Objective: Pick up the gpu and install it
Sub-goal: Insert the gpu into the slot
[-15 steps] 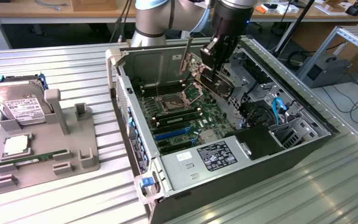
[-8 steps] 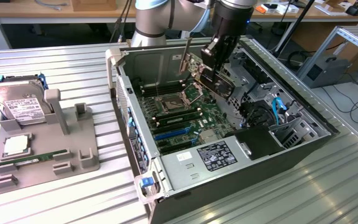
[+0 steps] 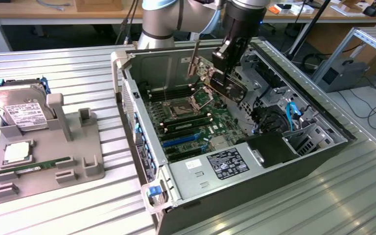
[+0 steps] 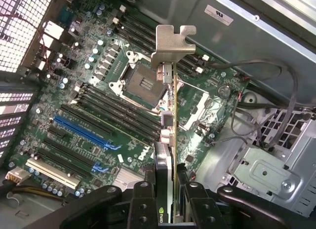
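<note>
My gripper is shut on the gpu, which hangs tilted inside the open computer case, above the green motherboard. From the wrist view I see the gpu edge-on, clamped between the black fingers, with its silvery bracket pointing away from the gripper. The card hovers over the area beside the CPU socket. The blue expansion slot lies off to one side, apart from the card.
On the exterior view's left, a grey fixture holds a hard drive, a processor and a RAM stick. Case walls, black cables and the drive cage surround the motherboard.
</note>
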Controlling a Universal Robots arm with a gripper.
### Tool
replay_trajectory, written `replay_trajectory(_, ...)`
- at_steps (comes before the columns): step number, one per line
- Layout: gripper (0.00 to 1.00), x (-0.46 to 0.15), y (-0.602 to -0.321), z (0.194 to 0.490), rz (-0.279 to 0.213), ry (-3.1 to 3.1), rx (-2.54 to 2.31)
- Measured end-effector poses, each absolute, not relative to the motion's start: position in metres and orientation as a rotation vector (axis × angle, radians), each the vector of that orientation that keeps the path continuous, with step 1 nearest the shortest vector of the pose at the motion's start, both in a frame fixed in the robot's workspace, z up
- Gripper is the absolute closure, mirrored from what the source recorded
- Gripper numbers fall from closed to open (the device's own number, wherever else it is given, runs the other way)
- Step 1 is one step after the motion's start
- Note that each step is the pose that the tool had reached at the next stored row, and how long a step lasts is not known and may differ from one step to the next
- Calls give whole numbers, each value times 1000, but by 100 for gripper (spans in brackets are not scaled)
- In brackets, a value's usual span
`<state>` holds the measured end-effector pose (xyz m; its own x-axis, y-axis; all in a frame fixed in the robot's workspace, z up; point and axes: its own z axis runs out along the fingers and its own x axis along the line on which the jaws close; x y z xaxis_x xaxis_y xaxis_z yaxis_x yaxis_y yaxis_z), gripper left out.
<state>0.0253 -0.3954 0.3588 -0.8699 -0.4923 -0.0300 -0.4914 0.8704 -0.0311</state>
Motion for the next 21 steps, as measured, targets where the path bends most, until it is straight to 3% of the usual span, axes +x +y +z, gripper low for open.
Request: replay_trajectory(21, 73, 25, -395, 359, -32, 2952, -956)
